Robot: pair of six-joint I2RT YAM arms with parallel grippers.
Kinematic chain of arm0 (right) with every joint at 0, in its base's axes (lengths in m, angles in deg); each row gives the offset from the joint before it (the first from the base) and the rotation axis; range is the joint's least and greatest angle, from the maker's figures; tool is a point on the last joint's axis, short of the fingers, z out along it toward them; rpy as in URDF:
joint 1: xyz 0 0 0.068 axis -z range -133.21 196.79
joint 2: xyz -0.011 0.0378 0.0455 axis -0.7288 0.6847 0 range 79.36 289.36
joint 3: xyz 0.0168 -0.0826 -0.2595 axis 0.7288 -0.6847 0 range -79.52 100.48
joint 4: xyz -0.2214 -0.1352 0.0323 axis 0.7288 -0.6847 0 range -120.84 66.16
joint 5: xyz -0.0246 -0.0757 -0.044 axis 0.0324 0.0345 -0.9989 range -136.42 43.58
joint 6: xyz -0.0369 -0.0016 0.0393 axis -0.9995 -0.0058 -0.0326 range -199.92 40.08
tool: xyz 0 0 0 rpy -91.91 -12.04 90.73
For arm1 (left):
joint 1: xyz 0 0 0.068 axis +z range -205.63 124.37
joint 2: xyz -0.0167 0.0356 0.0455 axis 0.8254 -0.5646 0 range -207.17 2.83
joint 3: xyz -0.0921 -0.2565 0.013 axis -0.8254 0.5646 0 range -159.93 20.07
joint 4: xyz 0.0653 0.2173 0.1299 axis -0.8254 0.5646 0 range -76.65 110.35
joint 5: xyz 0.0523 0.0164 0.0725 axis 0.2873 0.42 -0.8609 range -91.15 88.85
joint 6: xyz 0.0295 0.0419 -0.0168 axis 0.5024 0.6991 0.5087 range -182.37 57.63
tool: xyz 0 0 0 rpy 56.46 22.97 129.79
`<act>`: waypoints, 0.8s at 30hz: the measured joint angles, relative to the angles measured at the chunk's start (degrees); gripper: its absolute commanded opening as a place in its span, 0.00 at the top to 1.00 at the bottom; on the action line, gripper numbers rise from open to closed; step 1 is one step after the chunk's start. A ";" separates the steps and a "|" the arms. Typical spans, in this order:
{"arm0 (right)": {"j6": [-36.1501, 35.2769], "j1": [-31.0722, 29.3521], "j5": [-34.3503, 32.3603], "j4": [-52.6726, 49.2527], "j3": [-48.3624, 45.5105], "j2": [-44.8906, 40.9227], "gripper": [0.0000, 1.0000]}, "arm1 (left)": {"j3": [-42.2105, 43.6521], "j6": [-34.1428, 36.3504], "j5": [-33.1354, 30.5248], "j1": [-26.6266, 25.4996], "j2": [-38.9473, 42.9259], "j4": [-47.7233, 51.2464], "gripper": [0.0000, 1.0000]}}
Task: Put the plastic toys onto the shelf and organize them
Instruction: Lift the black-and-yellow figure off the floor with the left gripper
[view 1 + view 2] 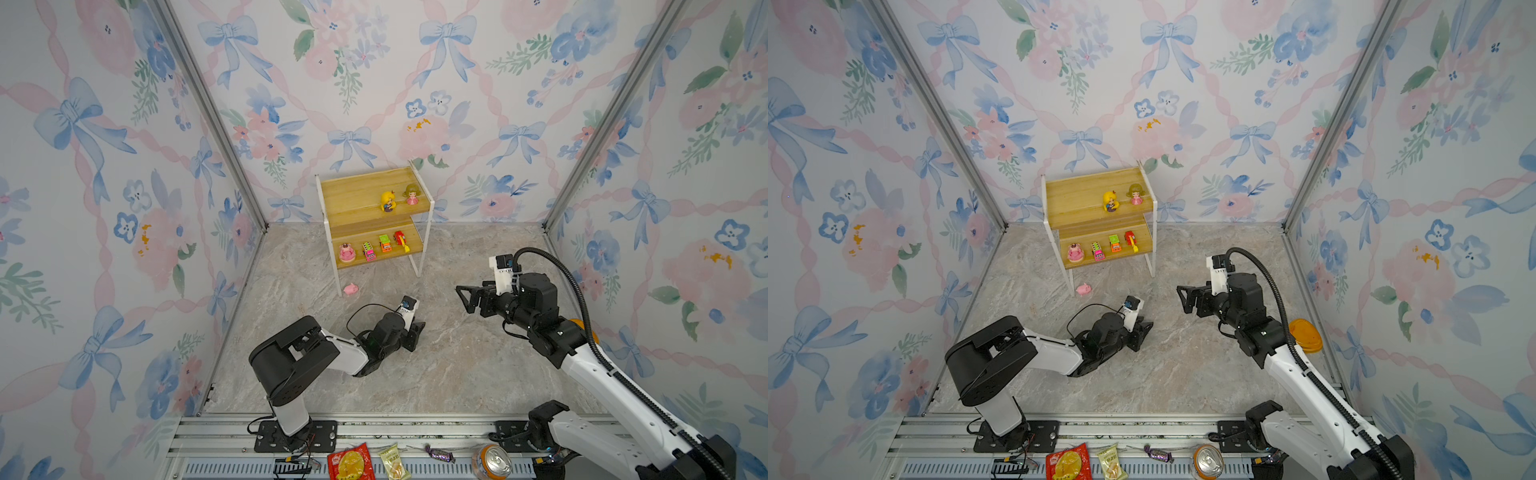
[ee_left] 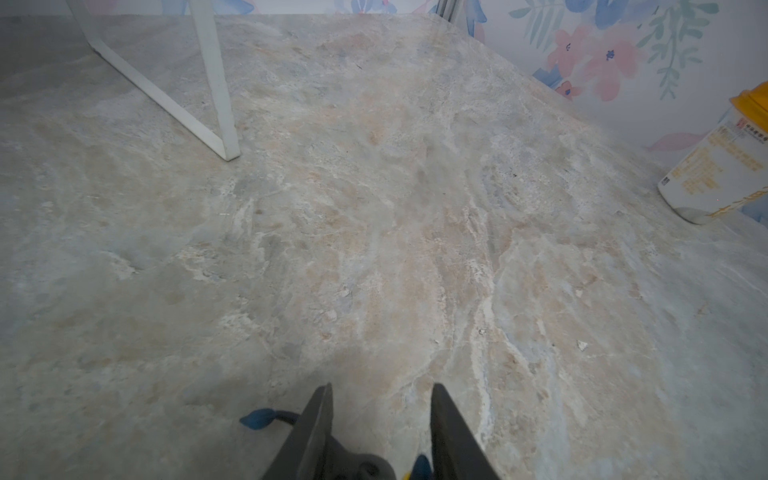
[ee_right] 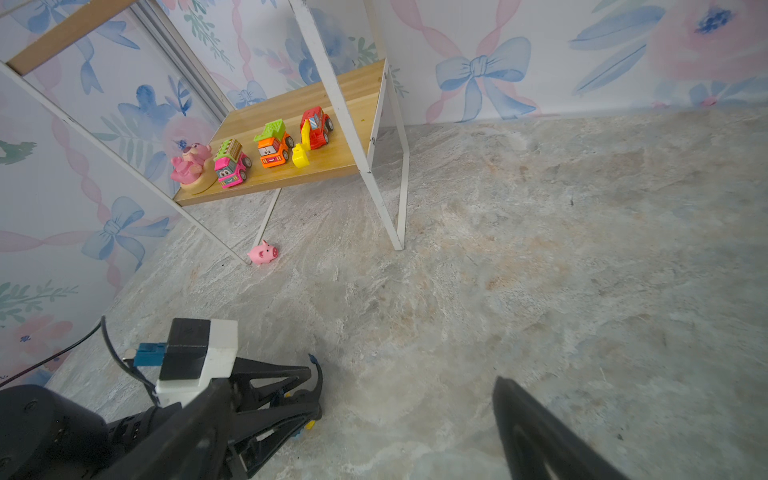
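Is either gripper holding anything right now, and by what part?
Right gripper open, empty. Left gripper straddles a small blue-and-yellow toy; firm grip unclear.

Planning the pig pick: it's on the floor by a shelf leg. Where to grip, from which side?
Take the pink pig across its rounded body, coming down from above. A white leg of the shelf stands right beside it, touching or nearly, so close on the two sides clear of that leg. It is low and round, so a sideways approach would probably push it.

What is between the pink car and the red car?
The green-orange car, on the lower board of the shelf. The right wrist view shows it clearest.
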 measured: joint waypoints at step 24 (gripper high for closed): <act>0.02 0.00 -0.26 0.35 -0.04 -0.31 0.00 | -11.72 -2.56 3.85 4.74 11.28 15.61 0.53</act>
